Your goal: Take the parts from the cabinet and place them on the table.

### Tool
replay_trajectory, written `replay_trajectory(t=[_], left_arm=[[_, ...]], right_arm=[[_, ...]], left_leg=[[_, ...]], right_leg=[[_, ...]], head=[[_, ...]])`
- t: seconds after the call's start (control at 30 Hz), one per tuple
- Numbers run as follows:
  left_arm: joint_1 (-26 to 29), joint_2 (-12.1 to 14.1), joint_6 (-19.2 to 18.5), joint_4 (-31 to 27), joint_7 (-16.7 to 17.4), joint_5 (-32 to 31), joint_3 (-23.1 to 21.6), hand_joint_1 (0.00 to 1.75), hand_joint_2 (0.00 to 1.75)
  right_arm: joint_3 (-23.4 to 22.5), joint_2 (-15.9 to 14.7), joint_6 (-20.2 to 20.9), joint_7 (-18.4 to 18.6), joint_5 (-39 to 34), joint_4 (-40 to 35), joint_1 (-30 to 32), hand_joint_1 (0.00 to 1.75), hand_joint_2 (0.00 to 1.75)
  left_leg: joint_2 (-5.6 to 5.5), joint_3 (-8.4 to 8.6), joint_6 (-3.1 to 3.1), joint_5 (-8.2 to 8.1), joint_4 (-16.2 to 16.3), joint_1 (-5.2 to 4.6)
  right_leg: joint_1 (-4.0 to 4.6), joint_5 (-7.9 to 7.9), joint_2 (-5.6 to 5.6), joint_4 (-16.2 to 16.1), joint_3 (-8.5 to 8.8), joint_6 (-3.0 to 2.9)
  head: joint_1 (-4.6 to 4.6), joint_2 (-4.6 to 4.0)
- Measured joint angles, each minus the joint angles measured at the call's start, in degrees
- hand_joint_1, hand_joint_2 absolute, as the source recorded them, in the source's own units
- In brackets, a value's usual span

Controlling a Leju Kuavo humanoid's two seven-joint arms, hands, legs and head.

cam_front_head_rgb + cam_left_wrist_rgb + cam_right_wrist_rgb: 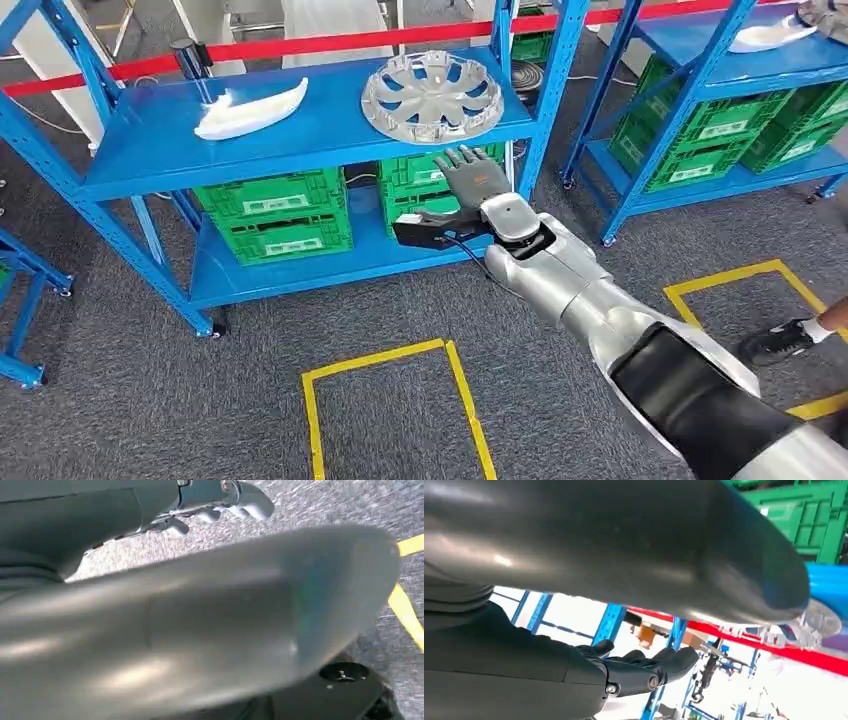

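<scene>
Right robot hand (pixel 473 178) empty, fingers spread, just below shelved wheel cover (pixel 431 96).

Showing 2 blue racks (pixel 300 135), 1 silver wheel cover (pixel 432 97), 2 white parts (pixel 250 110), approx 7 green crates (pixel 275 195)

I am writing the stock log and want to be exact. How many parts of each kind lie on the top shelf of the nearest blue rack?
White curved part: 1
Silver wheel cover: 1
Total: 2
</scene>
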Motion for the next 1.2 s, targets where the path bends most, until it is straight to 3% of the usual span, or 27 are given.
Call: replay_trajectory(t=[0.03, 0.1, 0.13, 0.2, 0.23, 0.27, 0.3, 0.37, 0.4, 0.43, 0.47, 0.53, 0.57, 0.6, 0.63, 0.7, 0.73, 0.8, 0.87, 0.9, 0.93, 0.97, 1.03, 1.07, 1.1, 1.17, 1.2], left_arm=[[-0.04, -0.09, 0.0, 0.0, -0.02, 0.0, 0.02, 0.0, 0.0], [-0.42, -0.11, 0.0, 0.05, -0.02, 0.0, 0.11, 0.0, 0.0], [-0.47, -0.11, 0.0, 0.0, 0.07, 0.0, 0.15, 0.0, 0.0], [-0.32, -0.09, 0.07, -0.02, 0.0, 0.02, 0.37, 0.0, 0.0], [-0.31, 0.0, 0.09, -0.07, -0.07, 0.02, 0.46, 0.0, 0.0], [-0.38, -0.11, 0.09, -0.04, -0.15, 0.04, 0.48, 0.0, 0.0], [-0.48, -0.18, 0.11, -0.04, -0.2, 0.07, 0.48, 0.0, 0.0], [-0.35, -0.26, 0.09, -0.04, -0.2, 0.11, 0.5, 0.0, 0.0], [-0.2, -0.26, 0.09, -0.02, -0.18, 0.11, 0.52, 0.0, 0.0], [0.02, -0.26, 0.11, -0.02, -0.17, 0.11, 0.55, 0.0, 0.0], [0.07, -0.24, 0.11, -0.02, -0.18, 0.11, 0.57, 0.0, 0.0], [0.15, -0.13, 0.09, -0.02, -0.2, 0.11, 0.77, 0.0, 0.0], [0.33, -0.15, 0.09, 0.07, -0.2, 0.11, 0.9, 0.0, 0.0], [0.13, -0.15, 0.09, 0.07, -0.26, 0.09, 0.94, 0.0, 0.0], [0.18, -0.15, 0.07, 0.07, -0.26, 0.09, 0.94, 0.0, 0.0], [0.32, -0.22, 0.0, 0.07, -0.33, -0.02, 0.96, 0.0, 0.0], [0.28, -0.37, 0.0, 0.02, -0.35, -0.02, 0.96, 0.0, 0.0], [0.14, -0.26, 0.0, 0.0, -0.46, -0.04, 1.05, 0.0, 0.0], [-0.02, -0.28, 0.07, -0.02, -0.52, -0.04, 1.25, 0.0, 0.0], [-0.01, -0.28, 0.09, -0.02, -0.52, -0.04, 1.36, 0.0, 0.0], [0.04, -0.28, 0.11, -0.02, -0.5, -0.04, 1.4, 0.0, 0.0], [0.25, -0.31, 0.11, 0.0, -0.5, -0.04, 1.44, 0.0, 0.0], [0.28, -0.44, 0.13, -0.02, -0.5, -0.02, 1.53, 0.0, 0.0], [0.26, -0.44, 0.13, 0.0, -0.5, -0.02, 1.59, 0.0, 0.0], [0.12, -0.44, 0.18, -0.02, -0.52, 0.0, 1.79, 0.0, 0.0], [0.12, -0.44, 0.17, -0.04, -0.5, 0.0, 1.92, 0.0, 0.0], [0.23, -0.46, 0.18, -0.04, -0.5, 0.0, 1.92, 0.0, 0.0]], right_arm=[[0.11, -0.11, -0.04, 0.0, -0.04, -0.17, 0.11, 0.0, 0.0], [0.37, -0.22, -0.24, 0.0, -0.09, -0.39, 0.42, 0.0, 0.0], [0.55, -0.22, -0.39, 0.13, -0.09, -0.81, 0.74, 0.0, 0.0], [0.66, -0.24, -0.92, 0.55, -0.02, -1.49, 0.74, 0.0, 0.0], [0.72, -0.22, -0.94, 0.66, 0.02, -2.12, 0.78, 0.0, 0.0], [0.72, -0.24, -0.96, 0.76, 0.04, -2.32, 0.68, 0.0, 0.0], [0.74, -0.2, -0.9, 0.65, 0.07, -2.49, 0.68, 0.0, 0.0], [0.92, -0.2, -0.79, 0.72, 0.04, -2.93, 1.07, 0.0, 0.0], [0.96, -0.2, -0.79, 0.72, 0.04, -3.08, 1.26, 0.0, 0.0], [1.05, -0.2, -0.79, 0.77, 0.02, -3.28, 1.47, 0.0, 0.0], [1.11, -0.2, -0.79, 0.77, 0.0, -3.48, 1.58, 0.0, 0.0], [1.25, -0.2, -0.79, 0.76, -0.02, -3.82, 1.6, 0.0, 0.0], [1.27, -0.2, -0.81, 0.79, -0.04, -3.93, 1.66, 0.0, 0.0], [1.31, -0.22, -0.85, 0.9, -0.15, -4.17, 1.81, 0.0, 0.0], [1.4, -0.26, -0.81, 0.98, -0.26, -4.35, 1.91, 0.0, 0.0], [1.44, -0.43, -1.18, 1.01, -0.59, -5.27, 2.17, 0.0, 0.0], [1.44, -0.74, -1.38, 1.01, -0.7, -5.7, 2.31, 0.0, 0.0], [1.49, -0.81, -2.03, 0.96, -0.83, -6.47, 2.51, 0.0, 0.0], [1.51, -1.2, -2.08, 0.94, -0.85, -6.84, 3.61, 0.0, 0.0], [1.53, -1.31, -2.08, 0.94, -0.87, -7.08, 4.23, 0.0, 0.0], [1.57, -1.42, -2.05, 0.94, -0.9, -7.21, 4.64, 0.0, 0.0], [1.57, -1.46, -2.05, 0.94, -0.9, -7.48, 4.88, 0.0, 0.0], [1.59, -1.57, -1.97, 0.96, -0.9, -7.91, 4.84, 0.0, 0.0], [1.59, -1.64, -1.97, 0.94, -0.9, -7.91, 4.85, 0.0, 0.0], [1.66, -1.66, -1.84, 0.94, -0.92, -7.91, 4.81, 0.0, 0.0], [1.7, -1.66, -1.88, 1.03, -0.94, -8.39, 4.97, 0.0, 0.0], [1.7, -1.7, -1.9, 1.05, -0.96, -8.46, 4.84, 0.0, 0.0]], left_leg=[[0.04, 0.45, -0.2, -0.86, 0.03, -0.01], [-0.1, 0.99, -0.95, -1.93, 0.54, -0.21], [-0.07, 0.95, -1.33, -2.4, 0.28, -0.15], [-0.04, 1.66, -1.85, -2.14, 1.48, -0.19], [0.09, 0.67, -2.07, -1.78, 3.8, -0.05], [0.14, -1.4, -2.36, -1.71, 7.53, 0.01], [0.15, -4.31, -2.73, -2.67, 11.72, 0.18], [0.15, -9.66, -3.08, -6.94, 17.84, 0.27], [0.15, -11.08, -3.16, -7.79, 18.42, 0.28], [0.16, -11.57, -3.12, -6.86, 16.62, 0.31], [0.16, -11.13, -2.94, -4.8, 13.8, 0.3], [0.19, -8.98, -2.33, 3.83, 4.24, 0.28], [0.26, -8.86, -2.06, 6.96, 1.26, 0.1], [0.34, -8.5, -1.75, 4.73, 1.73, -0.06], [0.25, -8.19, -1.35, 5.93, 1.69, -0.18], [0.29, -7.61, -0.67, 5.63, 1.24, -0.13], [0.27, -6.88, -0.41, 5.62, 0.79, 0.19], [0.24, -6.2, 0.33, 5.02, 0.65, 0.19], [0.11, -5.52, 0.58, 4.16, 0.66, 0.13], [-0.01, -5.01, 0.55, 3.67, 0.71, 0.12], [-0.11, -4.44, 0.45, 3.17, 0.8, 0.12], [-0.12, -3.83, 0.35, 2.62, 0.93, 0.12], [-0.08, -2.63, -0.03, 1.43, 1.18, 0.13], [-0.05, -2.53, -0.33, 0.87, 1.27, 0.11], [-0.22, -2.27, -0.7, 0.63, 1.42, -0.01], [-0.17, -1.68, -1.51, 0.53, 1.69, 0.0], [-0.16, -1.56, -1.83, 0.63, 1.89, -0.05]], right_leg=[[-0.02, 5.18, -0.3, -4.89, 0.97, -0.08], [0.6, 3.92, -0.45, -5.43, 1.29, -1.12], [0.71, 4.53, -0.29, -5.49, 1.42, -1.59], [0.3, 4.11, -0.02, -5.71, 2.44, -2.43], [0.21, 3.72, -0.01, -5.97, 3.23, -2.89], [0.19, 3.27, -0.02, -6.06, 3.86, -3.24], [0.2, 2.79, -0.02, -6.07, 4.35, -3.33], [0.26, 1.67, 0.0, -6.05, 5.44, -3.35], [0.26, 1.16, 0.08, -6.05, 6.03, -3.34], [0.26, 0.45, 0.16, -6.05, 7.0, -3.27], [0.25, -0.1, 0.17, -6.05, 7.72, -3.21], [0.25, -1.39, 0.15, -6.07, 9.29, -2.93], [0.47, -1.92, 0.2, -5.81, 9.77, -2.66], [0.52, -2.28, 0.35, -6.16, 9.72, -2.24], [0.45, -2.65, 0.36, -6.38, 9.75, -1.77], [0.55, -2.04, 0.36, -5.54, 10.15, -1.33], [0.31, -2.17, 0.27, -4.42, 9.44, -1.15], [0.37, -2.69, 0.07, 2.51, 5.26, -0.69], [0.34, -6.7, 0.06, 9.37, 0.05, -0.26], [0.35, -7.8, 0.06, 10.67, -1.61, -0.16], [0.34, -7.07, 0.06, 9.72, -2.09, -0.2], [0.35, -4.9, 0.05, 6.91, -1.57, -0.35], [0.35, 2.18, -0.07, -2.55, 1.44, -0.59], [0.44, 4.79, -0.21, -5.51, 2.23, -0.88], [0.96, 1.94, -0.25, -5.56, 2.08, -1.23], [0.91, 3.37, -0.06, -5.81, 2.67, -2.01], [0.84, 3.13, -0.02, -5.9, 3.13, -2.37]], head=[[-0.02, 0.0], [-0.23, 0.0], [-0.02, 0.0], [-0.11, 0.0], [-0.11, 0.0], [-0.5, 0.0], [-0.46, 0.0], [-0.5, 0.0], [-0.5, 0.0], [-0.5, 0.0], [-0.5, 0.0], [-0.52, 0.0], [-0.59, 0.0], [-0.68, 0.0], [-0.59, 0.0], [-0.5, 0.0], [-0.37, 0.0], [-0.24, 0.0], [-0.24, 0.0], [-0.22, 0.0], [-0.13, 0.0], [-0.13, 0.0], [-0.13, 0.0], [-0.19, 0.0], [-0.09, 0.0], [-0.07, 0.0], [-0.06, 0.0]])
